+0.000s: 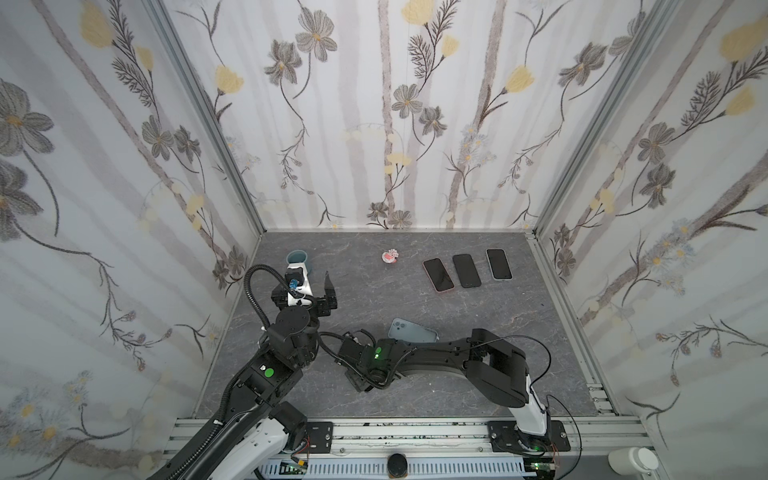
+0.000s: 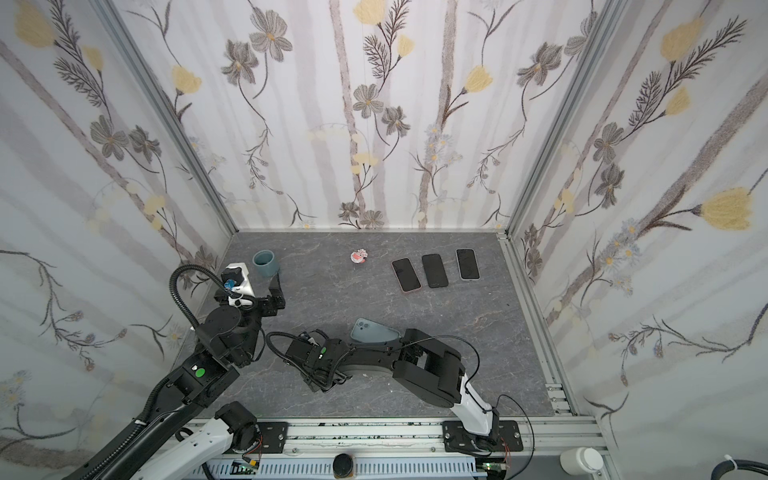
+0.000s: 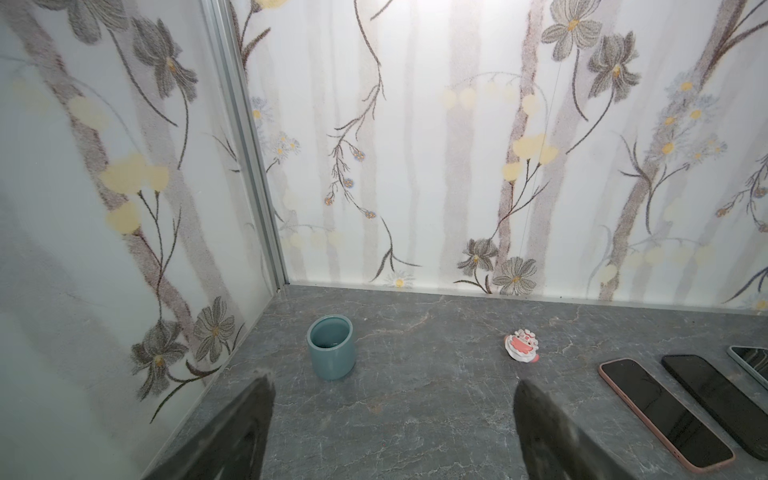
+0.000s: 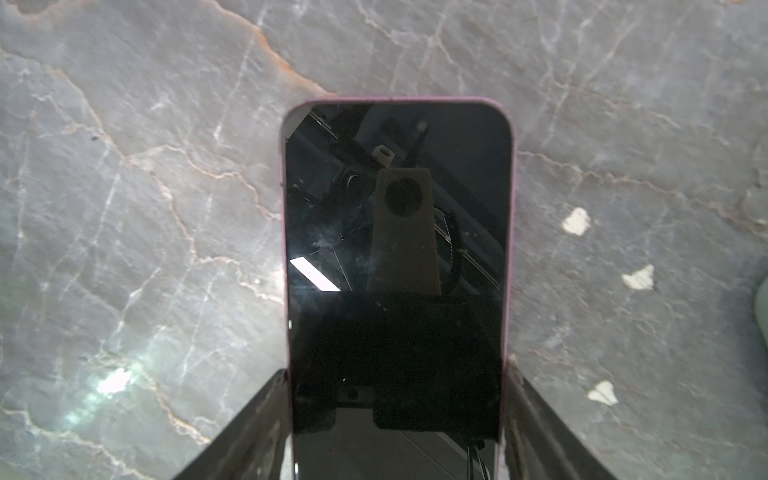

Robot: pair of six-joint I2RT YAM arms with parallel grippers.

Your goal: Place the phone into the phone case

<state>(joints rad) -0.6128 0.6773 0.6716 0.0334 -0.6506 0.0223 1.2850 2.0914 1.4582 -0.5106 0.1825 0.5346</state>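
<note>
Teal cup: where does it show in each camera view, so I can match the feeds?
Top views: the teal cup stands at the back left of the table in both.
Left wrist: the cup is near the wall corner.
Right wrist: not in it.
Shared landmark: the red-and-white trinket, between the cup and the row of phones.

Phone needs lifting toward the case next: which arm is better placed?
Right. The right pincer has a finger against each side of the phone, with the phone case close by. The left pincer hangs open near the cup, away from both.
</note>
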